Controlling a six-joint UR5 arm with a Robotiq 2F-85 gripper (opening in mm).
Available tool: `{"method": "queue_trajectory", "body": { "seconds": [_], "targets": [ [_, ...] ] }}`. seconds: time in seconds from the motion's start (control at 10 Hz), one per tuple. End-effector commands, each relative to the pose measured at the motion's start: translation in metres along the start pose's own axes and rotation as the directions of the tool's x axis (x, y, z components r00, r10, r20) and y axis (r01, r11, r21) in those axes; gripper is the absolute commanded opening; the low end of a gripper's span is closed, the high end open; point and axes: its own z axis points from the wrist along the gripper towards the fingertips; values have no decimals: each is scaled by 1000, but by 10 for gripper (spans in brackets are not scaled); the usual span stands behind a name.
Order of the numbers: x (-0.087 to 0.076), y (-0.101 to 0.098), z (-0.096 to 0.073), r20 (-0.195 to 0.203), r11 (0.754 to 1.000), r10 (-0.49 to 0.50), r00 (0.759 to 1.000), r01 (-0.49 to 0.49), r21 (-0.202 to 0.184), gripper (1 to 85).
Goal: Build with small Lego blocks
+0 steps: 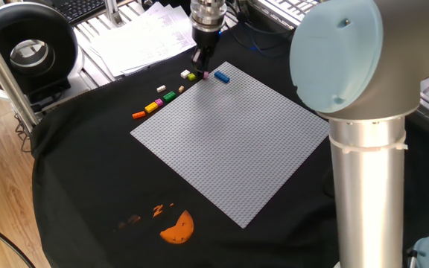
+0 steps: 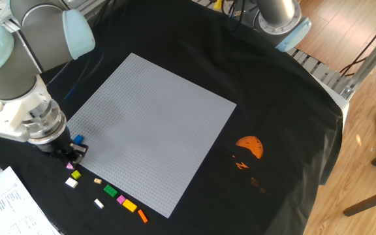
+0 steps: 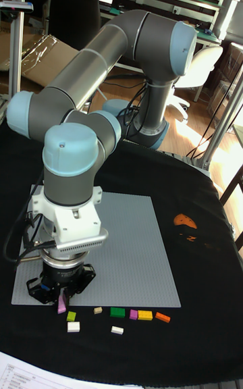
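Note:
My gripper (image 1: 202,68) (image 2: 70,160) (image 3: 62,300) stands at the far corner of the grey baseplate (image 1: 229,141) (image 2: 155,124), shut on a pink block (image 1: 205,74) (image 2: 70,167) (image 3: 62,306) that hangs from its fingertips. A blue block (image 1: 222,77) (image 2: 78,139) rests on the plate just beside it. On the black cloth next to the gripper lie a yellow-green block (image 1: 191,76) (image 2: 76,175) and a white block (image 1: 185,74) (image 3: 73,326). Along the plate's edge sit tan (image 1: 181,88), green (image 1: 170,95), white (image 1: 161,88), pink (image 1: 159,101), yellow (image 1: 151,107) and orange (image 1: 138,115) blocks.
An orange half-round print (image 1: 177,227) (image 2: 250,146) marks the cloth beyond the plate's opposite corner. Loose papers (image 1: 140,41) and a black round device (image 1: 24,45) lie past the cloth near the gripper. The arm's thick column (image 1: 363,186) rises beside the plate.

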Motion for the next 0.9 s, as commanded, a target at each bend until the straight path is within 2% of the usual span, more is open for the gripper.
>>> {"method": "queue_trajectory", "body": {
  "seconds": [0.0, 0.3, 0.8],
  "targets": [
    [16, 1, -7, -14, 996, 85, 996, -85, 20, 113],
    [25, 2, -2, -4, 990, 137, 991, -137, 42, 93],
    [28, 7, -1, 3, 979, 203, 979, -203, 24, 73]
  ]
}}
